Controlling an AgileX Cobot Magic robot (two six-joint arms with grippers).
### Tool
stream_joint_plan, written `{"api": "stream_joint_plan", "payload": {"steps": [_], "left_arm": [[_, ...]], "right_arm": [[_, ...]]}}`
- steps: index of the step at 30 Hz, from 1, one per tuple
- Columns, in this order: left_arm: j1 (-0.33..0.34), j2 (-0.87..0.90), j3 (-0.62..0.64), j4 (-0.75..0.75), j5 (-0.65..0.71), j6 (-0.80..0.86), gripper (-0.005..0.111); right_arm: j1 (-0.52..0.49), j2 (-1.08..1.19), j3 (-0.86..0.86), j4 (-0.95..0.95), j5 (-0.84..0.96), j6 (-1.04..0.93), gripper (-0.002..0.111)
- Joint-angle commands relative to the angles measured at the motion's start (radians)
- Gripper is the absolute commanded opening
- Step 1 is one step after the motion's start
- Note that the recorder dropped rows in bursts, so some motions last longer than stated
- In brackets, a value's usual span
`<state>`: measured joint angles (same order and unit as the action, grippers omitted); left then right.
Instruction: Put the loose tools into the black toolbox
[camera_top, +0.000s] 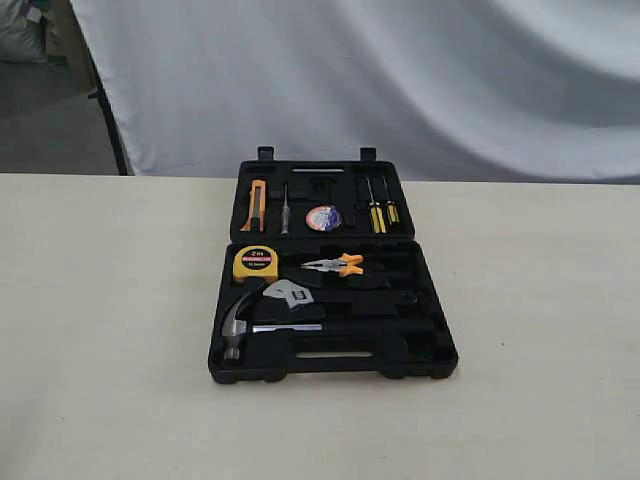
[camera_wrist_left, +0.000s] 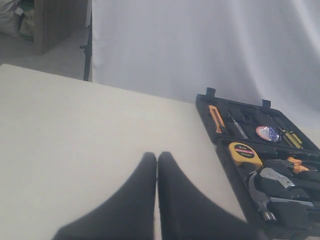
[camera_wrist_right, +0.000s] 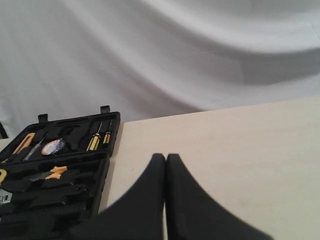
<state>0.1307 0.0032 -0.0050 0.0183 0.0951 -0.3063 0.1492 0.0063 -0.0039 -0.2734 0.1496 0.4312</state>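
Black plastic toolbox lies open at the centre of the exterior frame, on a cream table. A white cloth hangs across the top of the frame. All three task tools sit inside the box. The hammer lies in the lower half, at its lower left, with the steel head to the left and the handle running right. The wrench lies just above the hammer, slanting up to the left. The tape roll sits in the middle of the upper half. A yellow tape measure and orange-handled pliers lie side by side along the top of the lower half.

Neither arm appears in the exterior frame. In the wrist views, the left gripper has its two dark fingers pressed together, holding nothing, over bare table. The right gripper is likewise fully closed and empty, also over bare table beside the box.
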Motion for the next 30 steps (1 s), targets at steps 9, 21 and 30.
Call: {"api": "stream_joint_plan", "payload": {"steps": [9, 21, 30], "left_arm": [[0.025, -0.003, -0.003, 0.004, -0.007, -0.005, 0.001], [0.025, -0.003, -0.003, 0.004, -0.007, -0.005, 0.001], [0.025, -0.003, -0.003, 0.004, -0.007, -0.005, 0.001]], "right_arm": [[-0.005, -0.006, 0.004, 0.290, 0.023, -0.365, 0.000], [-0.005, -0.006, 0.004, 0.287, 0.035, -0.365, 0.000], [-0.005, -0.006, 0.004, 0.287, 0.035, -0.357, 0.000]]}}
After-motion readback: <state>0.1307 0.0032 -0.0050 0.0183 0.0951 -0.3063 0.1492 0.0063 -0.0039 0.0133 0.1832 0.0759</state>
